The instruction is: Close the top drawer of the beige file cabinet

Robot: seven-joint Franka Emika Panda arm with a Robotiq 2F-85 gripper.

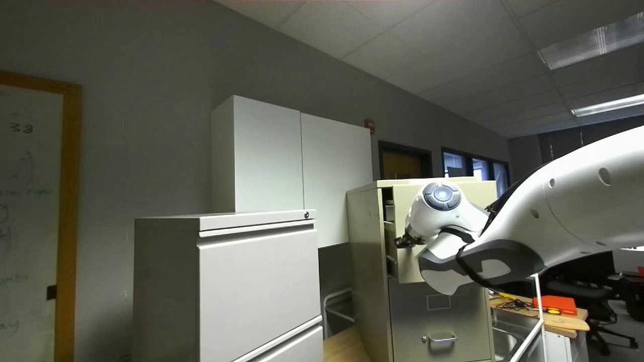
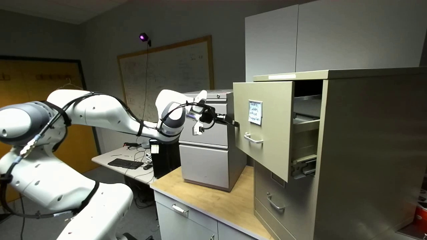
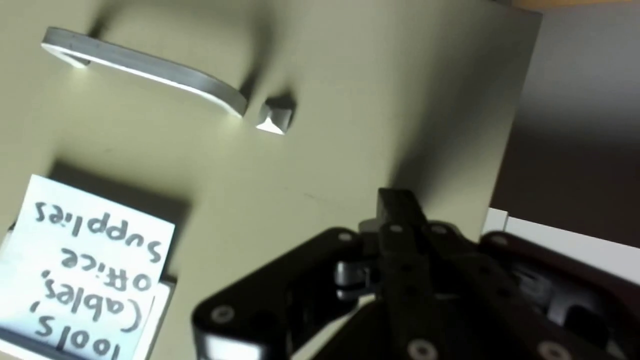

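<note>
Wrist view: the black two-fingered gripper (image 3: 404, 206), fingers together, is at the beige metal top drawer (image 3: 330, 160); contact I cannot tell. In an exterior view that drawer juts from the narrow beige metal file cabinet (image 2: 363, 146) toward the front edge of the pale wooden worktop (image 2: 213, 200).

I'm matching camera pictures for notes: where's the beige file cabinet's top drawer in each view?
In an exterior view: the top drawer is right of centre, partly behind the arm.
In an exterior view: the top drawer is right of centre, partly open.
Wrist view: the top drawer fills much of the picture, handle upper left.
Shared landmark: the tool, near the drawer's front in all three.
</note>
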